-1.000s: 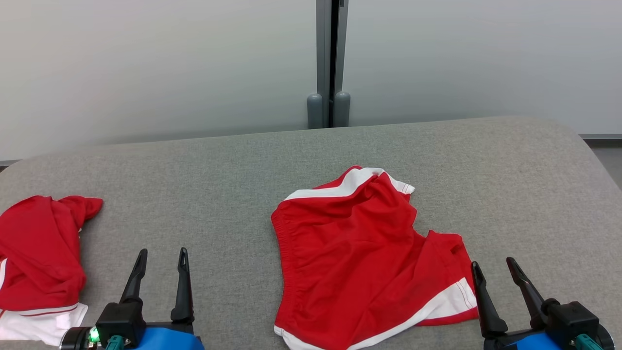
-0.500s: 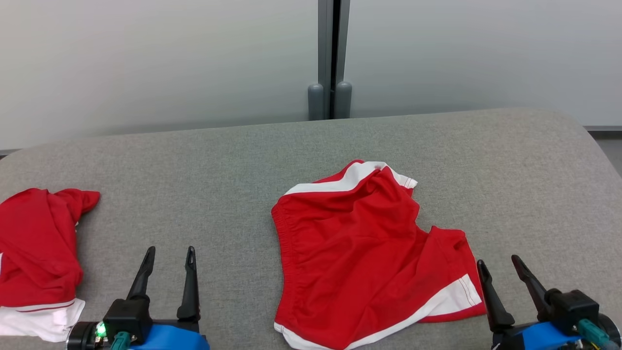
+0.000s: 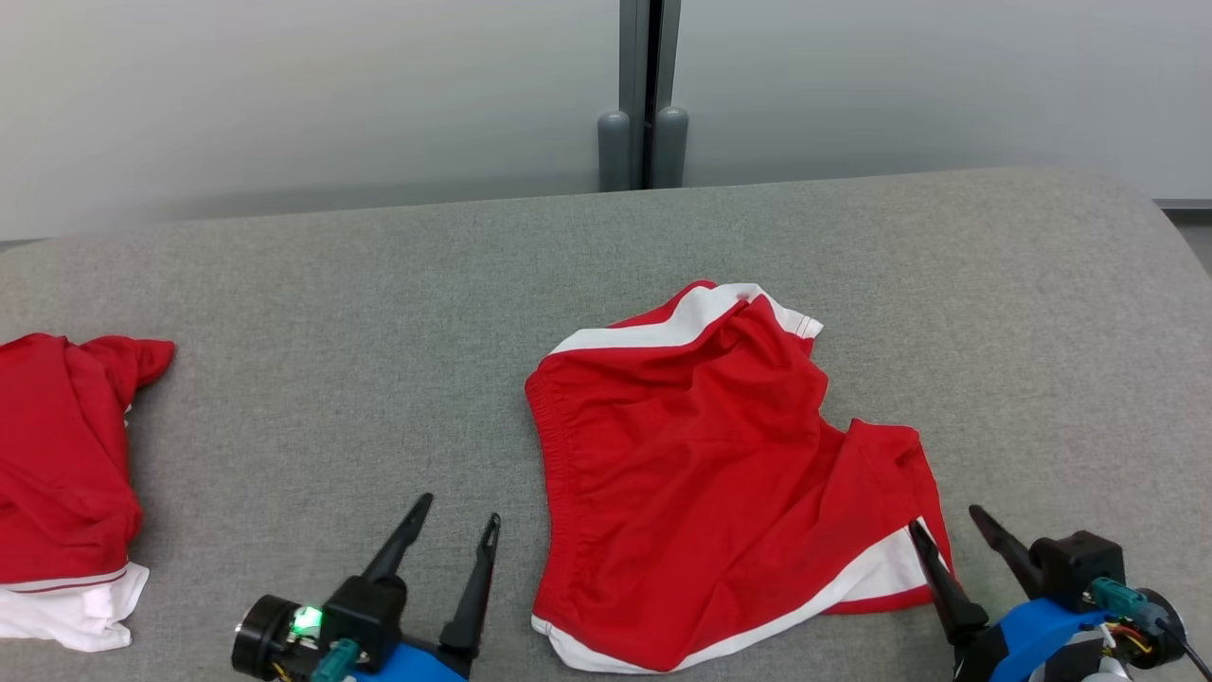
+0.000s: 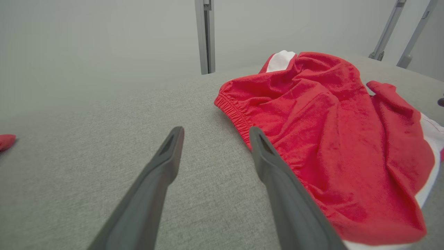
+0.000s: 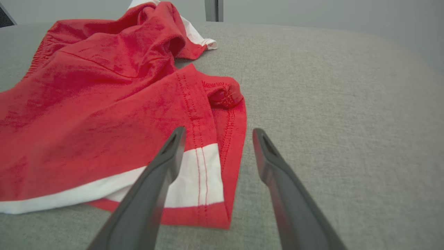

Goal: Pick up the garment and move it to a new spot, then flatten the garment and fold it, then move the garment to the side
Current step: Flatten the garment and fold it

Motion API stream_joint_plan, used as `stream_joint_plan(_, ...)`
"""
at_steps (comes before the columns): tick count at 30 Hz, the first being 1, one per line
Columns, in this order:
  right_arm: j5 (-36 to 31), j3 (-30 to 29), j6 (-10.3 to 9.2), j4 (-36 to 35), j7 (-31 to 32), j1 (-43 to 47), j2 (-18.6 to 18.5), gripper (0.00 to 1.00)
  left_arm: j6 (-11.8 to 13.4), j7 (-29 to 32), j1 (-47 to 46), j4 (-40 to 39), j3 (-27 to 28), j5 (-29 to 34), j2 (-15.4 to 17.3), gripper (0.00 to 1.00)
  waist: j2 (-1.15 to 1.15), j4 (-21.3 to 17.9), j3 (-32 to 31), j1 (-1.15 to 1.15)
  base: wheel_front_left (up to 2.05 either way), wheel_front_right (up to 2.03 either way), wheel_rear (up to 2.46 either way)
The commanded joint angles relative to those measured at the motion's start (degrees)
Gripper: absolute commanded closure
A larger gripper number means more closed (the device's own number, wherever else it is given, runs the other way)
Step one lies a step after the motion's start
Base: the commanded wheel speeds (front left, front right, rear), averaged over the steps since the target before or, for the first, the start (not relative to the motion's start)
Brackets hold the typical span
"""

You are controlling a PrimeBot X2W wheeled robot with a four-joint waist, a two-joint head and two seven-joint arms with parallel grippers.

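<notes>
Grey woven fabric surface (image 3: 379, 313): wide, rounded far edge; pale wall (image 3: 284, 95) and grey metal post (image 3: 644, 85) behind.
Red shorts with white side bands (image 3: 701, 474): crumpled, lying right of centre.
Second red-and-white garment (image 3: 57, 464): bunched at the left edge.
Left gripper (image 3: 460, 509): fingers spread, empty, just left of the shorts.
Right gripper (image 3: 945, 517): fingers spread, empty, at the shorts' right corner.

Wide bare table (image 3: 379, 313) between the red garment (image 3: 701, 455) in the middle and a second red garment (image 3: 57, 445) at the far left edge; free passage there. In that gap, the spread left claw (image 3: 460, 508), just beside the waistband edge. Bare strip behind the red garment, up to the wall (image 3: 284, 95) and grey post (image 3: 644, 95). Open table to its right, out to the rounded corner. At its near right corner, the spread right claw (image 3: 944, 517): one finger over the white band, the other over bare table.
</notes>
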Motion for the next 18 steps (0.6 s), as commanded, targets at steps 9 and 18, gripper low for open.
stream_joint_plan(9,7.13,9.22,0.01,5.62,-0.48,-4.3,-3.49,0.0,-0.23,-0.15,-2.43,3.34,-12.62,-5.76,5.03,0.0,0.0,0.3,1.3,-0.01,0.0,0.0,0.0)
stream_joint_plan(18,14.89,18.7,0.01,8.41,-0.53,-8.01,-6.23,0.0,-0.23,-0.05,-5.68,6.3,-24.54,-11.79,9.2,0.0,0.0,0.76,1.37,-0.01,0.0,0.0,0.0)
